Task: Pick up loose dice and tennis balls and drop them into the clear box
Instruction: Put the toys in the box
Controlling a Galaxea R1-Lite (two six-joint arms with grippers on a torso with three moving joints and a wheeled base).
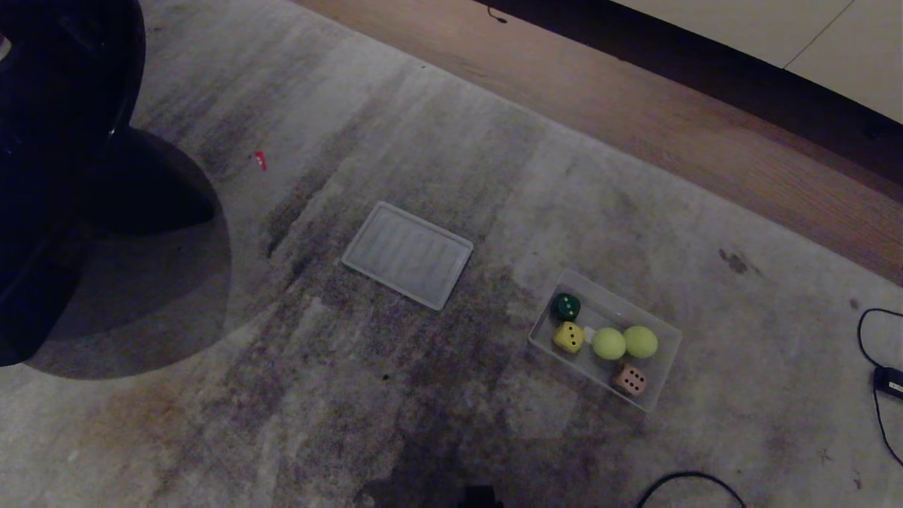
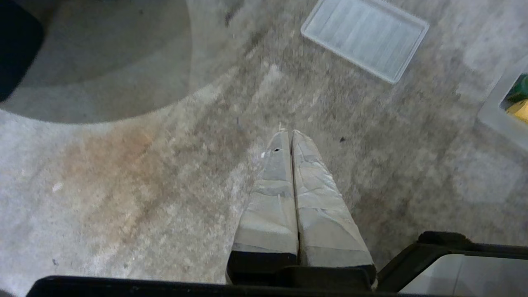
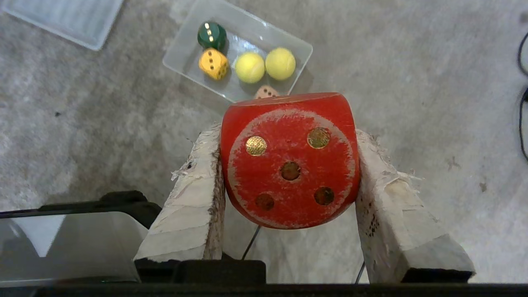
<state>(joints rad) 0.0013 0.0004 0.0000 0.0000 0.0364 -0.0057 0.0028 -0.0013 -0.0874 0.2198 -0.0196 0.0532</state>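
A: Holding the red die (image 3: 288, 161), the right end effector (image 3: 288, 173) is hanging above the carpet (image 1: 353, 395), on the near side of the clear box (image 1: 663, 381). Its two padded fingers (image 3: 194, 198) are pressing on opposite faces of the die, so it is clamped on it, and the face with five pips is looking at the wrist camera.

B: And what is lying in the clear box now?

A: Five things are resting inside it: the dark green die (image 1: 566, 306) and the yellow die (image 1: 568, 336) at one end, the two tennis balls (image 1: 624, 342) touching each other in the middle, and the tan die (image 1: 629, 379) at the other end.

B: So how much is remaining?

A: I am judging that only the red die is missing. No loose die or ball is showing on the carpet around the clear box. The die is still needing to be carried over the box and let go.

B: Is the left end effector (image 2: 288, 134) helping?

A: No, it is idle. Its fingers are pressed together with nothing between them, and it is pointing at bare carpet, well apart from the clear box. The flat ribbed panel (image 1: 408, 254) is lying on the carpet near the box, on the side of the green die.
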